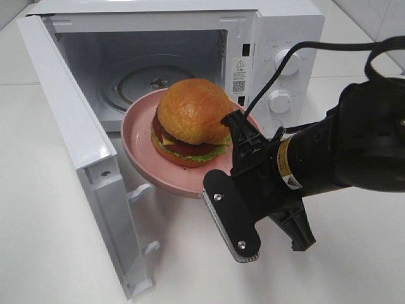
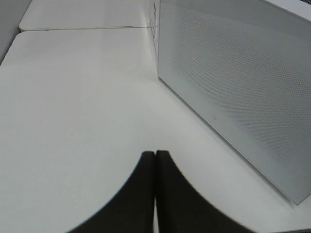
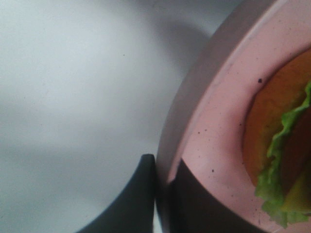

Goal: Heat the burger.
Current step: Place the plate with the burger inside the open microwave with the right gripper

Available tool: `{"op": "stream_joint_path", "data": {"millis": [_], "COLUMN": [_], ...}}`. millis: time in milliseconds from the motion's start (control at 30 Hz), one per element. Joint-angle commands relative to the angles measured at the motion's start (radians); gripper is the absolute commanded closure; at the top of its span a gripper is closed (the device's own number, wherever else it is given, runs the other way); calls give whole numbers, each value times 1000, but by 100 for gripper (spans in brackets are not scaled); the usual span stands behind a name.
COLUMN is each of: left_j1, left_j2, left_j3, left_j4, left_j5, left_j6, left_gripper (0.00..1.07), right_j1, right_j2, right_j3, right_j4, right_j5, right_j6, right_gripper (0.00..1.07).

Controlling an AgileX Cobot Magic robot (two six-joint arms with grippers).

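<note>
The burger, with its brown bun, lettuce and cheese, sits on a round pink plate. The plate is held just in front of the open microwave. My right gripper is shut on the plate's near rim. In the right wrist view the gripper pinches the rim of the plate, with the burger just beyond. My left gripper is shut on nothing, high over the white table beside the microwave door.
The microwave door swings wide open to the left, reaching toward the table's front. Inside the cavity lies a glass turntable. Two control knobs are on the microwave's right panel. A black cable loops above the right arm.
</note>
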Motion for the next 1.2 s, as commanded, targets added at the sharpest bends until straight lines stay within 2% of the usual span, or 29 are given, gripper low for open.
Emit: {"op": "stream_joint_path", "data": {"millis": [33, 300, 633, 700, 800, 900, 1133, 1200], "left_j1": [4, 4, 4, 4, 4, 4, 4, 4], "left_j2": [-20, -20, -20, -20, -20, -20, -20, -20], "left_j3": [0, 0, 0, 0, 0, 0, 0, 0], "left_j4": [-4, -4, -4, -4, -4, -4, -4, -4], "left_j5": [-11, -11, -11, -11, -11, -11, -11, -11], "left_j6": [-2, -2, -2, -2, -2, -2, -2, -2], "left_gripper": [106, 106, 106, 106, 106, 106, 106, 106], "right_j1": [-5, -10, -16, -16, -16, -22, -50, -69], "right_j2": [19, 107, 184, 225, 236, 277, 329, 359], "right_j3": [-10, -144, -243, -304, -316, -375, -439, -495], "right_j4": [-23, -25, -22, -22, -22, -20, 83, 215], "right_j5": [-106, -75, -51, -25, -23, -13, 4, 43], "right_j6": [-32, -70, -177, -199, -205, -226, -313, -433], "right_gripper": [107, 107, 107, 107, 107, 107, 107, 107]}}
